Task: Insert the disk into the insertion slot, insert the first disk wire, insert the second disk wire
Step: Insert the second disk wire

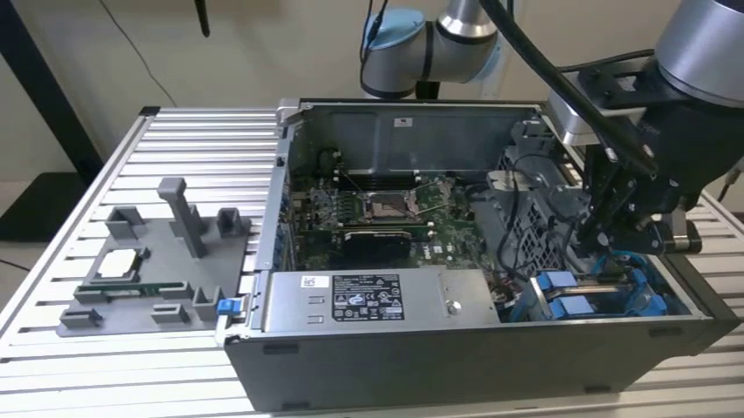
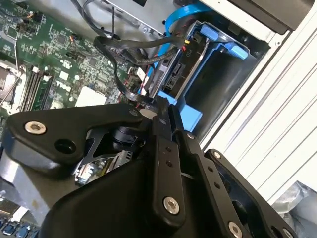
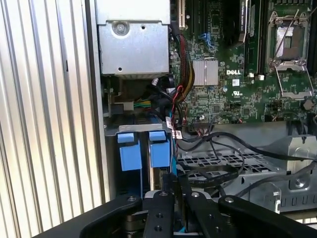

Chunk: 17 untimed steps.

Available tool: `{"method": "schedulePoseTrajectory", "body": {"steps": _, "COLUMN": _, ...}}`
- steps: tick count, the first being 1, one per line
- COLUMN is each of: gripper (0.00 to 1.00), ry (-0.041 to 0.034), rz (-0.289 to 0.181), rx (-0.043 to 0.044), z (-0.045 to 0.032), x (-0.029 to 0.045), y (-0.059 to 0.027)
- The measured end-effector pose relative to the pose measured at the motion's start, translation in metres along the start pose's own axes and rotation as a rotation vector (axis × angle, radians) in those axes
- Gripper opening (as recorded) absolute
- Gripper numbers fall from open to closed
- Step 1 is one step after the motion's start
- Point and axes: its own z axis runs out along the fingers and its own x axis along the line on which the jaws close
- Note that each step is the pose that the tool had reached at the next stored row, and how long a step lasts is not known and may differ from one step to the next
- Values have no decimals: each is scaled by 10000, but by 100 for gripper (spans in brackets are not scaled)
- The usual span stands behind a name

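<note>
the gripper [image 2: 161,106] is pinched closed on a black wire [image 2: 119,82] beside the disk [image 2: 185,64] seated in the insertion slot [image 2: 218,87].

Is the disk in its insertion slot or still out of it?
In. The disk sits inside the insertion slot, its connector end facing out, in the second wrist view. The gripper is right at that end, on a black cable.

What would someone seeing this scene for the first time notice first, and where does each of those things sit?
The open grey metal computer case on the slatted aluminium table stands out first, with its green motherboard exposed inside. Next comes the black pincer lowered into the case at the exterior view's right, above the bright blue plastic drive carriers. A silver power supply box with a black label lies along the case's near wall.
</note>
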Motion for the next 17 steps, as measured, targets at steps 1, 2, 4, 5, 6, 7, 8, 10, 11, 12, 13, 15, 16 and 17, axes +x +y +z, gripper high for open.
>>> {"method": "schedulePoseTrajectory", "body": {"steps": 1, "gripper": 0, "ry": 0, "rz": 0, "rx": 0, "z": 0, "x": 0, "y": 0}}
{"method": "schedulePoseTrajectory", "body": {"steps": 2, "gripper": 0, "ry": 0, "rz": 0, "rx": 0, "z": 0, "x": 0, "y": 0}}
{"method": "schedulePoseTrajectory", "body": {"steps": 4, "gripper": 0, "ry": 0, "rz": -1, "rx": 0, "z": 2, "x": 0, "y": 0}}
{"method": "schedulePoseTrajectory", "body": {"steps": 5, "gripper": 0, "ry": -2, "rz": 0, "rx": 1, "z": 6, "x": 0, "y": 0}}
{"method": "schedulePoseTrajectory", "body": {"steps": 6, "gripper": 0, "ry": -3, "rz": -1, "rx": 3, "z": 10, "x": 1, "y": 1}}
{"method": "schedulePoseTrajectory", "body": {"steps": 7, "gripper": 0, "ry": 0, "rz": -1, "rx": 4, "z": 16, "x": 2, "y": 1}}
{"method": "schedulePoseTrajectory", "body": {"steps": 8, "gripper": 0, "ry": -1, "rz": -1, "rx": 4, "z": 26, "x": 4, "y": 2}}
{"method": "schedulePoseTrajectory", "body": {"steps": 10, "gripper": 0, "ry": 21, "rz": -2, "rx": 6, "z": 46, "x": 6, "y": 0}}
{"method": "schedulePoseTrajectory", "body": {"steps": 11, "gripper": 0, "ry": 65, "rz": -6, "rx": 8, "z": 54, "x": 7, "y": -4}}
{"method": "schedulePoseTrajectory", "body": {"steps": 12, "gripper": 0, "ry": 129, "rz": -13, "rx": 12, "z": 61, "x": 7, "y": -8}}
{"method": "schedulePoseTrajectory", "body": {"steps": 13, "gripper": 0, "ry": 191, "rz": -19, "rx": 15, "z": 68, "x": 8, "y": -11}}
{"method": "schedulePoseTrajectory", "body": {"steps": 15, "gripper": 0, "ry": 304, "rz": -31, "rx": 22, "z": 83, "x": 10, "y": -16}}
{"method": "schedulePoseTrajectory", "body": {"steps": 16, "gripper": 0, "ry": 360, "rz": -34, "rx": 26, "z": 90, "x": 10, "y": -17}}
{"method": "schedulePoseTrajectory", "body": {"steps": 17, "gripper": 0, "ry": 406, "rz": -33, "rx": 29, "z": 99, "x": 11, "y": -24}}
